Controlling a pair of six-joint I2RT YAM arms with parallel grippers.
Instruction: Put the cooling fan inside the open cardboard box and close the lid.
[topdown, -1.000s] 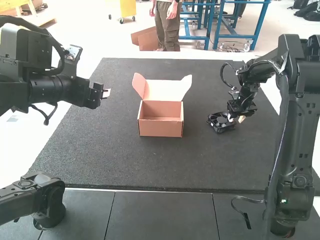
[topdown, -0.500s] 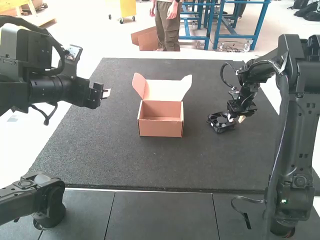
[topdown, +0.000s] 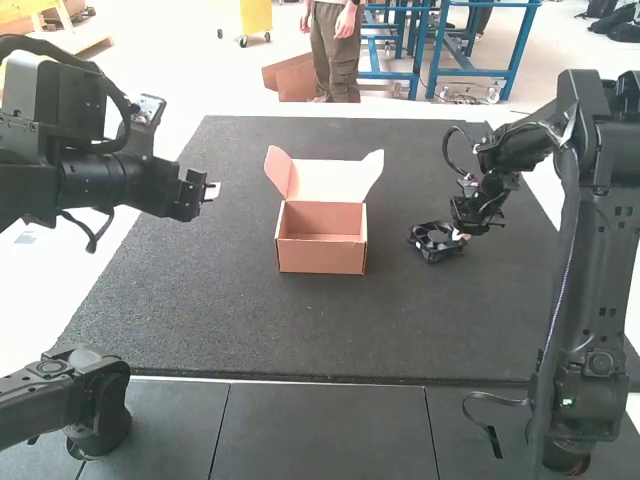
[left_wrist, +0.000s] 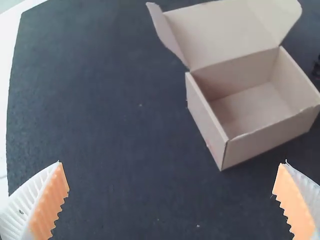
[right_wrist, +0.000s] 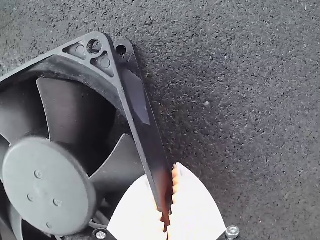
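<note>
Cooling fan (topdown: 433, 241), black and square-framed, is at 3 o'clock of your cardboard box (topdown: 321, 236), its rim pinched by your right gripper (topdown: 462, 232); left gripper (topdown: 207, 188) gapes empty.

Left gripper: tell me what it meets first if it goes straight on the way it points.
Unclear, either the mat or the cardboard box: the left gripper, open, has bare mat showing between its fingers, but how steeply it points is unclear, so it might pass above the box or not reach it.

Left pincer (topdown: 205, 190) spread wide; right pincer (topdown: 462, 232) clamped.
</note>
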